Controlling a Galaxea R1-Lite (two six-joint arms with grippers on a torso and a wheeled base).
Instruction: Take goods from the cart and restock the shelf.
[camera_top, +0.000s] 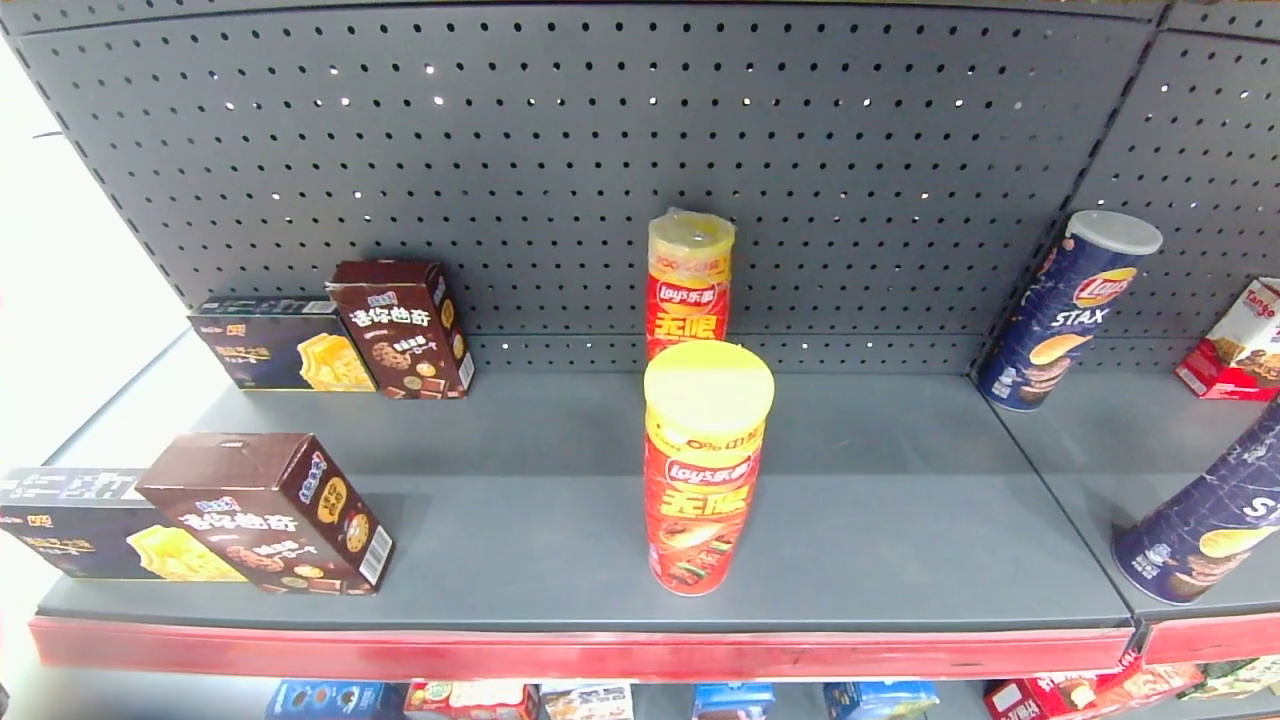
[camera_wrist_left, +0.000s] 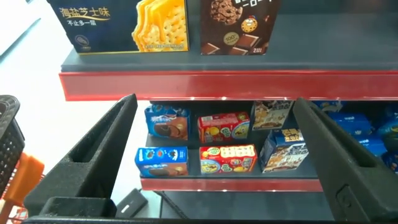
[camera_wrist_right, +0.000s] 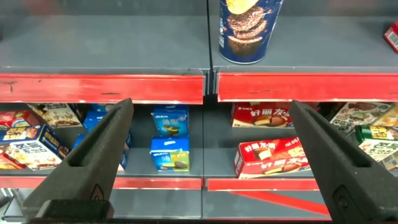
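Left gripper (camera_wrist_left: 214, 102) and right gripper (camera_wrist_right: 211, 104) both wide open, empty. Red chip cans (camera_top: 705, 480) stand in file on the shelf (camera_top: 900, 500), labels out, likely to face shoppers.

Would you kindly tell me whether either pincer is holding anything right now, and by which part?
Nothing is held: the left pincer and the right pincer both stand open and empty.

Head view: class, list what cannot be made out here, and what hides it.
Rear red can: base hidden by front red can.
Nearer blue can: top cut off by the frame edge.
Lower boxes: mostly hidden under the shelf lip, cut by the edge.
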